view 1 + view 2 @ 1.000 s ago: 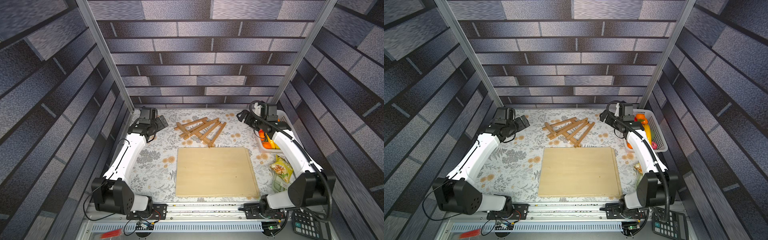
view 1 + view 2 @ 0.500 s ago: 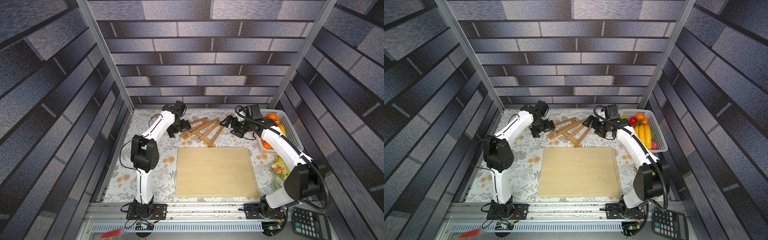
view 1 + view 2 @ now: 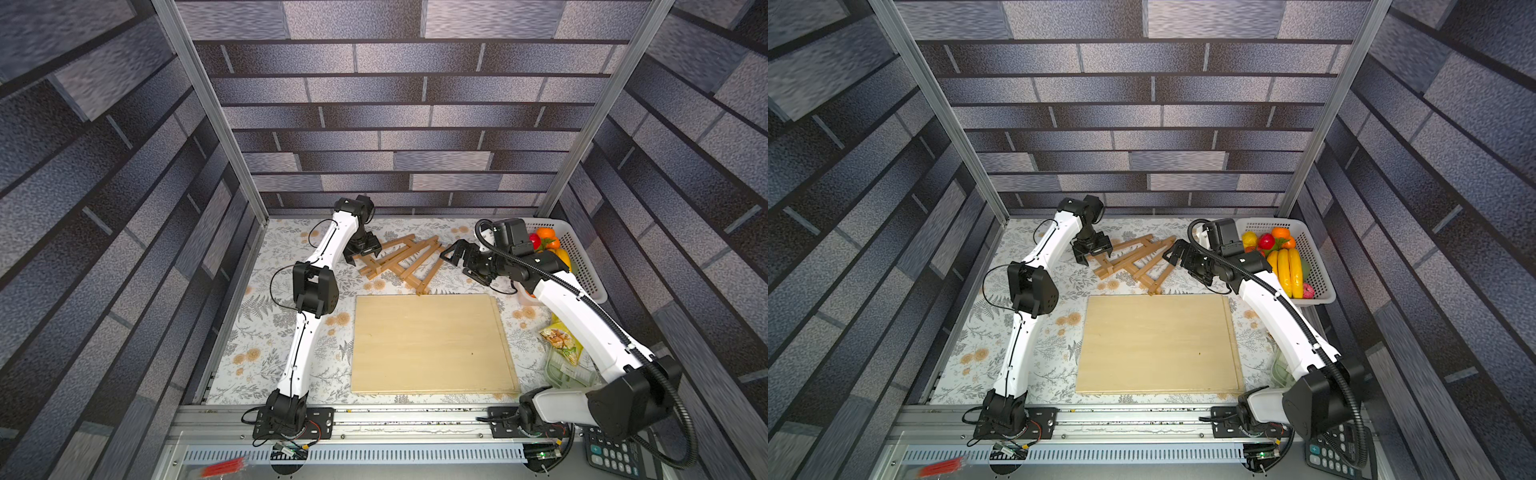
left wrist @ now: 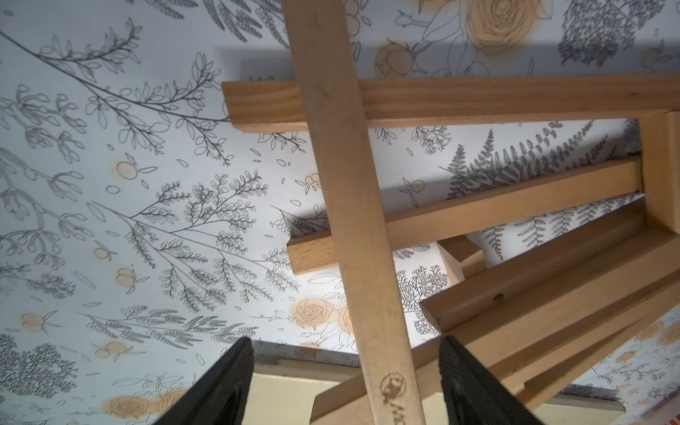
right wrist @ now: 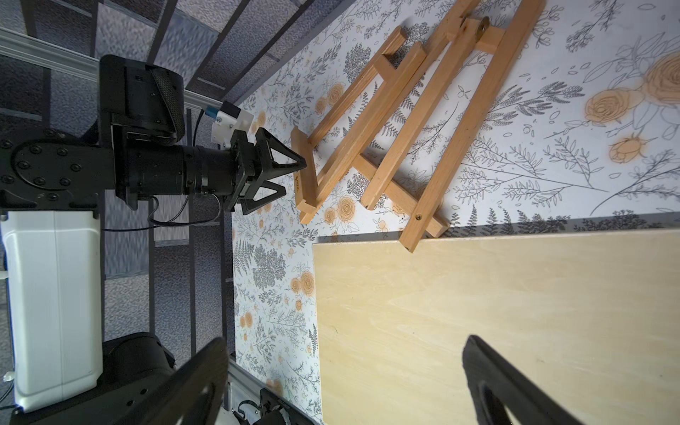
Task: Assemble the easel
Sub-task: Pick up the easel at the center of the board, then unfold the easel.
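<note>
1. A flowered tablecloth [image 3: 257,332] covers the table inside a booth with walls printed like grey bricks. A pale wooden board [image 3: 428,345] lies flat on the near middle part.
2. The easel [image 3: 399,259] lies folded and flat on the far part of the cloth, between the two grippers. The near end of one leg reaches the far edge of the board.
3. The left gripper [image 3: 365,255] is at the left end of the easel. Its jaws are apart and stand on both sides of a bar with a burnt stamp [image 4: 353,220], with a gap on each side.
4. The right gripper [image 3: 451,251] hangs just right of the easel with jaws wide apart and nothing between them.
5. In my judgement the task is at its very beginning. Nothing is lifted or unfolded. What is left is to close on the bar, raise the frame, spread the back leg and stand the easel up.
6. Only the left wrist view shows the free space between the fingers [image 4: 228,386] and the bar, because in both top views the gripper body hides it.
7. The right wrist view shows the overlap of the leg with the board. Only the top views show the fruit basket [image 3: 1318,266] at the far right and the calculator [image 3: 1333,455] at the near right.
</note>
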Action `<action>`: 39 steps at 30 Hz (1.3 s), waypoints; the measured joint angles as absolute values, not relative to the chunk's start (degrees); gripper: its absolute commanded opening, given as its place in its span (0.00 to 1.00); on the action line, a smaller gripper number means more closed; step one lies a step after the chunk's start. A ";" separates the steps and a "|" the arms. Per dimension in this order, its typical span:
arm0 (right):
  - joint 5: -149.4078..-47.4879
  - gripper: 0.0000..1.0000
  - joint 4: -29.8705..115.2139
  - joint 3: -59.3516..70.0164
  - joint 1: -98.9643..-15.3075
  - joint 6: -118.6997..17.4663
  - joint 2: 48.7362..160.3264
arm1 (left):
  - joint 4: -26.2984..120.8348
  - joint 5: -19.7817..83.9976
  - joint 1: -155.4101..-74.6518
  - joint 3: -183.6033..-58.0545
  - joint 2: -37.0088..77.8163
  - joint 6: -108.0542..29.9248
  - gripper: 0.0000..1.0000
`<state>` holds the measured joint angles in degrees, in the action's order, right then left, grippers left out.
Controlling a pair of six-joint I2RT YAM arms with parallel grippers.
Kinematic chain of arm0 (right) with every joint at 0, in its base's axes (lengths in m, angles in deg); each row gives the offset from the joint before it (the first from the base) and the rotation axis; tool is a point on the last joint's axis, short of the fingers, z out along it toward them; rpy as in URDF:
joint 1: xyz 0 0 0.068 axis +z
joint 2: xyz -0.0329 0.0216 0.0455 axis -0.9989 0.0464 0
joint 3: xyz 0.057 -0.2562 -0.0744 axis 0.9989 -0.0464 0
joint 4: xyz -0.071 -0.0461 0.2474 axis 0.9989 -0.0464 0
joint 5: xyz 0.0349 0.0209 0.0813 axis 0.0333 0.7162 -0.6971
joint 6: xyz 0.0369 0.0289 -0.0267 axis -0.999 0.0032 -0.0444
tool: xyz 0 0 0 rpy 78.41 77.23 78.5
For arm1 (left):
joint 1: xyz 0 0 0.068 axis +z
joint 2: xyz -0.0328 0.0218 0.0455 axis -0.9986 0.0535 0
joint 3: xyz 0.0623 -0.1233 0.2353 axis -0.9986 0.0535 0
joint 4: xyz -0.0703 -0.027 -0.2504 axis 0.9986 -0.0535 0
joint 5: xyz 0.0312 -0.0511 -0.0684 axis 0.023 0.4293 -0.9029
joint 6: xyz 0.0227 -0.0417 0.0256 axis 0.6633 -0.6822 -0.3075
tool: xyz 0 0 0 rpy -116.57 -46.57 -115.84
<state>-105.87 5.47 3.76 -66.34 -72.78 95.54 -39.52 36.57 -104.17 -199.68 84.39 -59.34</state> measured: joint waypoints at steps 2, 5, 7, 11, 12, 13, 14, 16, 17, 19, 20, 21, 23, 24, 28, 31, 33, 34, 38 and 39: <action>-106.28 1.00 5.62 5.09 -66.34 -72.24 98.08 | -41.38 36.44 -104.25 -203.31 86.97 -59.36 0.70; -106.74 1.00 6.04 5.31 -66.34 -72.17 100.40 | -43.67 35.76 -104.25 -204.62 88.41 -59.21 0.65; -106.94 1.00 6.35 5.11 -66.34 -72.19 100.75 | -44.57 35.47 -104.36 -204.78 88.67 -59.06 0.58; -107.40 1.00 7.66 4.15 -66.34 -72.26 100.68 | -45.90 35.19 -104.65 -205.13 88.69 -58.25 0.34; -107.53 1.00 7.66 3.98 -66.34 -72.28 100.68 | -46.06 35.08 -104.76 -205.28 88.69 -58.09 0.27; -107.55 1.00 7.68 3.87 -66.34 -72.32 100.68 | -46.34 35.54 -104.87 -205.32 88.69 -58.40 0.21; -107.53 1.00 7.72 3.73 -66.34 -72.39 100.68 | -46.69 36.59 -104.87 -205.32 88.69 -59.36 0.15; -107.53 1.00 7.92 3.45 -66.34 -72.43 100.68 | -45.73 36.39 -104.34 -205.35 88.76 -58.84 0.03; -107.53 1.00 8.29 3.21 -66.34 -72.45 100.68 | -46.19 36.35 -104.28 -205.35 88.74 -58.68 0.00; -107.53 1.00 8.79 2.82 -66.34 -72.89 100.68 | -46.89 36.02 -104.25 -205.35 88.74 -57.99 0.00; -107.57 1.00 9.08 2.64 -66.34 -73.11 100.68 | -47.02 35.74 -104.25 -205.35 88.63 -57.64 0.00; -107.60 1.00 9.27 2.53 -66.28 -73.31 100.68 | -47.17 35.74 -104.23 -205.35 88.41 -57.39 0.00; -107.77 1.00 10.30 2.38 -65.80 -73.92 100.68 | -47.17 35.78 -103.71 -205.26 87.36 -56.85 0.00; -107.77 1.00 10.78 2.38 -65.62 -74.31 100.68 | -47.28 35.74 -103.55 -205.26 86.77 -56.54 0.00; -109.04 1.00 14.19 2.99 -63.87 -75.93 102.56 | -47.30 34.86 -101.81 -204.71 80.24 -55.14 0.00; -110.17 1.00 19.59 3.73 -61.51 -77.90 106.34 | -46.97 32.00 -98.92 -201.83 71.78 -55.27 0.00; -110.57 1.00 24.86 3.73 -59.81 -79.75 109.18 | -45.64 29.55 -96.49 -197.28 64.96 -55.97 0.00; -110.50 1.00 28.46 3.73 -58.80 -80.74 111.02 | -44.26 28.06 -95.05 -193.78 60.85 -56.72 0.00; -108.45 1.00 41.88 4.32 -55.26 -81.72 117.60 | -35.13 21.92 -89.19 -174.27 45.48 -60.80 0.00; -108.10 1.00 44.35 5.35 -54.43 -81.39 119.52 | -32.70 20.46 -87.84 -169.17 42.42 -62.09 0.00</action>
